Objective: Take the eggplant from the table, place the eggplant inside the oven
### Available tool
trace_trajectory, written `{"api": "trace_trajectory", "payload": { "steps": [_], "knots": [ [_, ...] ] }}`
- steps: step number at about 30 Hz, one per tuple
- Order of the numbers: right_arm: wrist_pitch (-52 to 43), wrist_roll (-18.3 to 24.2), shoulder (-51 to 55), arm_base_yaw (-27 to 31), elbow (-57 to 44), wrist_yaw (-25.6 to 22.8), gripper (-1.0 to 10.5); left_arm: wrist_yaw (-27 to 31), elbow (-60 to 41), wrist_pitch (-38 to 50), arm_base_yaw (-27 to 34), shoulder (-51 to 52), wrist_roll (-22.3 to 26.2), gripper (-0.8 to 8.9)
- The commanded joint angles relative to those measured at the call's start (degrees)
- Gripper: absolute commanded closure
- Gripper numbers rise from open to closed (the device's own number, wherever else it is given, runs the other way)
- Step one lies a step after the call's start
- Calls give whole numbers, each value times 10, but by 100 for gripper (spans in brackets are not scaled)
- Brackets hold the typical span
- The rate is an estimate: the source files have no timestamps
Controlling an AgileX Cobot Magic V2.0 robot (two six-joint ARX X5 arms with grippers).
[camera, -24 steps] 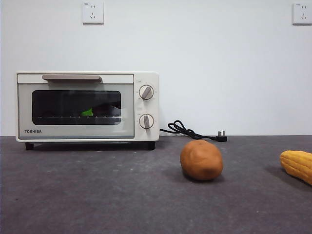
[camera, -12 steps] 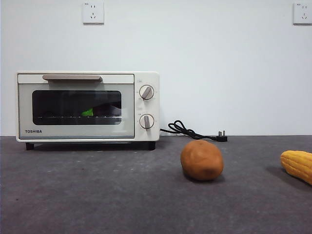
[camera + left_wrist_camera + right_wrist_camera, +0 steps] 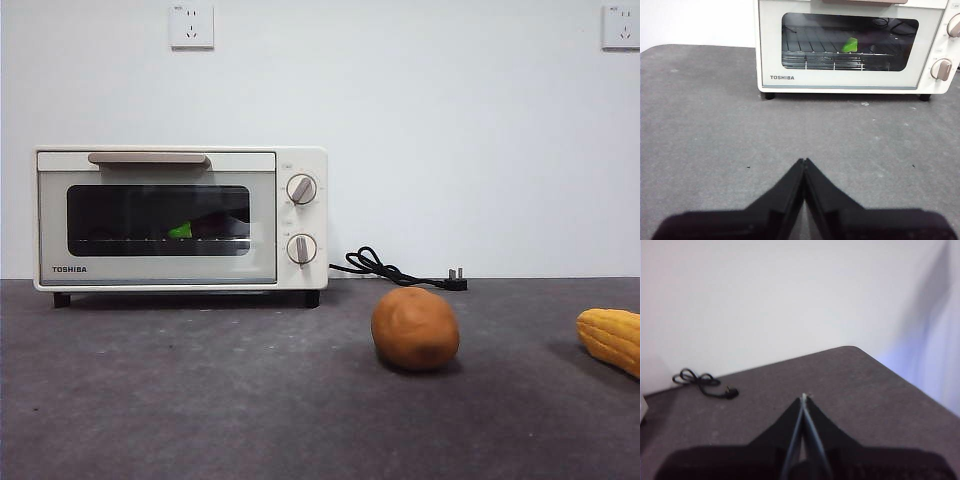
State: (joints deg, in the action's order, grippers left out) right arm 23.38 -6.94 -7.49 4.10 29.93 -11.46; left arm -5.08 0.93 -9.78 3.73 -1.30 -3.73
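From the front, the oven [image 3: 180, 220] stood at the far left of the tabletop [image 3: 250, 410] with its door shut. Behind the dark glass lay the eggplant [image 3: 205, 228], on the wire rack, its green cap pointing left. It looked like the eggplant was already where the task wanted it, so the job seemed done. A brown potato [image 3: 415, 328] sat nearer, toward the right, and a yellow corn cob [image 3: 610, 340] lay at the right edge, both left alone because they were not part of the job. A black cord [image 3: 395, 270] lay curled beside the oven, not plugged in. No arm showed here.

From the left wrist, the left gripper [image 3: 803, 162] hung over bare tabletop in front of the oven, jaws pressed together and holding nothing. It probably stayed back since nothing was left to carry. The green cap showed through the glass.

From the right wrist, the right gripper [image 3: 803, 397] was moving down over the right side of the tabletop, jaws closed and empty too, with the cord far off.
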Motion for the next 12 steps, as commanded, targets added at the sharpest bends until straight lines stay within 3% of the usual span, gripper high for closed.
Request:
{"api": "trace_trajectory", "payload": {
  "steps": [1, 4, 12],
  "knots": [
    [-28, -44, 38, 0, -64, 2, 947, 2, -5, 5, 2, 0, -6, 817],
    [-47, -70, 70, 0, -120, 2, 946, 2, -5, 5, 2, 0, -6, 817],
    [-59, -70, 70, 0, -198, 17, 946, 2, -5, 5, 2, -9, -6, 817]
  ]
}}
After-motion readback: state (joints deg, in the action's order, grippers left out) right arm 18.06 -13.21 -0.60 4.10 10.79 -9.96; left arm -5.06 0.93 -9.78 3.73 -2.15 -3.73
